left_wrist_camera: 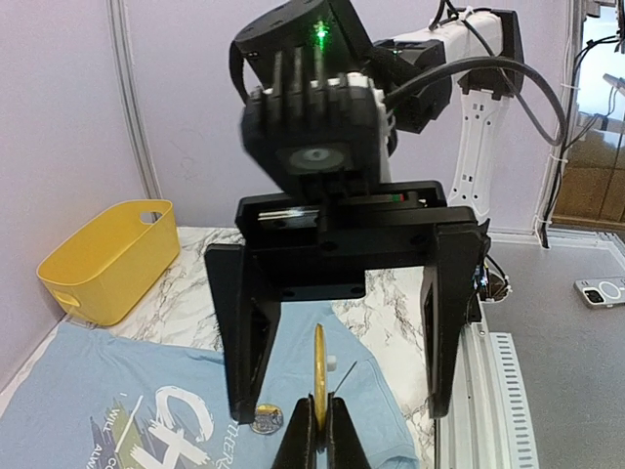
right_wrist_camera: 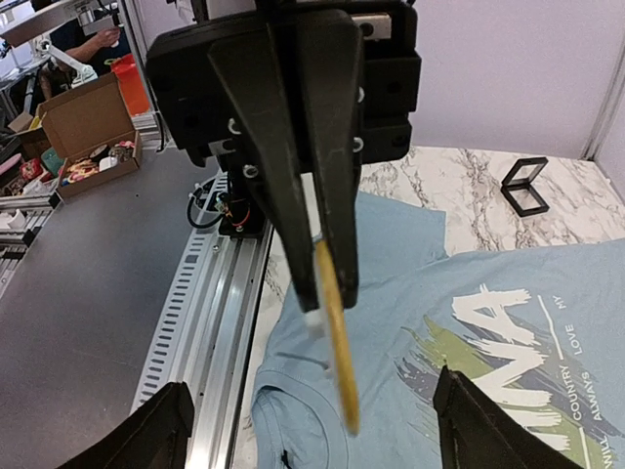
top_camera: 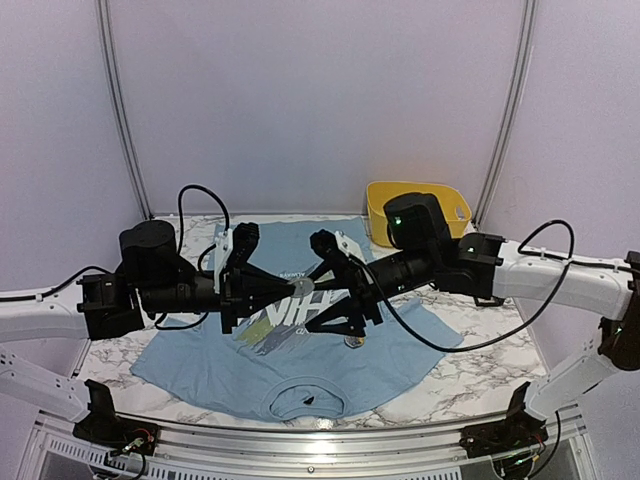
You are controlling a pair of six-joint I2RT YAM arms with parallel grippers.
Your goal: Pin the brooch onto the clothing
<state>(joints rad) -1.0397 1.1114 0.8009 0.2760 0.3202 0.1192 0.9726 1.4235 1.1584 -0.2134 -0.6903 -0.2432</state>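
The clothing [top_camera: 200, 350] is a light blue T-shirt lying flat on the marble table, with white lettering and green streaks on the chest [right_wrist_camera: 508, 332]. My left gripper [top_camera: 300, 286] hovers above the chest, shut on the gold brooch [left_wrist_camera: 319, 376], which shows edge-on with a thin pin and a small white cap at its side. In the right wrist view the brooch [right_wrist_camera: 337, 332] hangs from the left fingers [right_wrist_camera: 293, 186]. My right gripper [top_camera: 322, 288] faces the left one, open, its fingers [left_wrist_camera: 244, 332] standing wide on either side of the brooch without touching it.
A small round badge [left_wrist_camera: 266, 420] lies on the shirt [left_wrist_camera: 98, 381] under the grippers. A yellow basket [top_camera: 415, 200] stands at the back right. A black frame [right_wrist_camera: 524, 186] sits on the marble beyond the sleeve. The table's metal rail [right_wrist_camera: 205, 322] runs along the near edge.
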